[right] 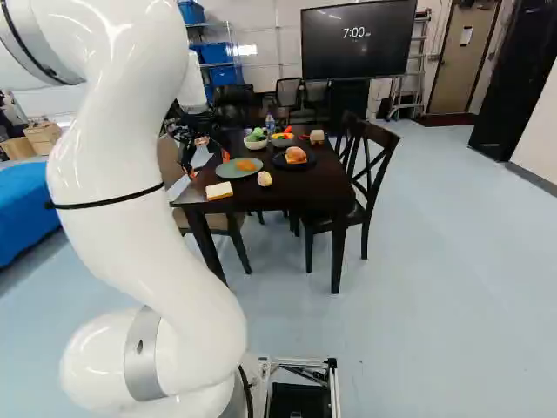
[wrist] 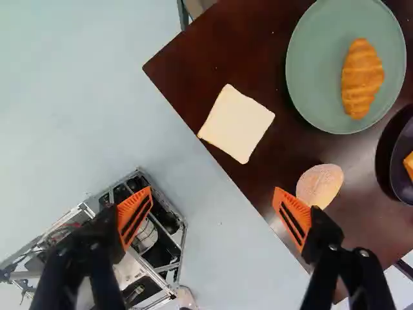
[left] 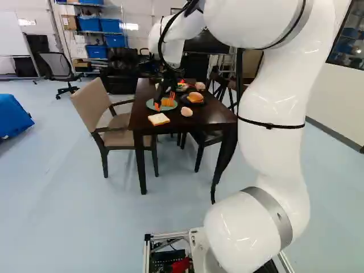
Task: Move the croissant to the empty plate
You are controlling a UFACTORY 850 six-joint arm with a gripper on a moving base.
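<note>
While the black gripper (left: 165, 101) hangs over the dark wooden table (wrist: 193, 71) with its jaws spread wide apart, the croissant (wrist: 362, 77) rests on the sage-green plate (wrist: 316, 77). Taking twelve as straight ahead of the gripper in the wrist view, the croissant lies between one and two o'clock, and the square white bread slice (wrist: 237, 123) near twelve. The bread roll (wrist: 321, 185) is between two and three, close beside one finger's orange pad (wrist: 292, 216).

In the right base view, counting from the sage-green plate, the bread slice sits at seven o'clock, the roll at four, and the black plate (wrist: 401, 184) with its burger (right: 296, 155) between two and three. The cross-back chair (right: 374, 165) stands at the table's three o'clock.
</note>
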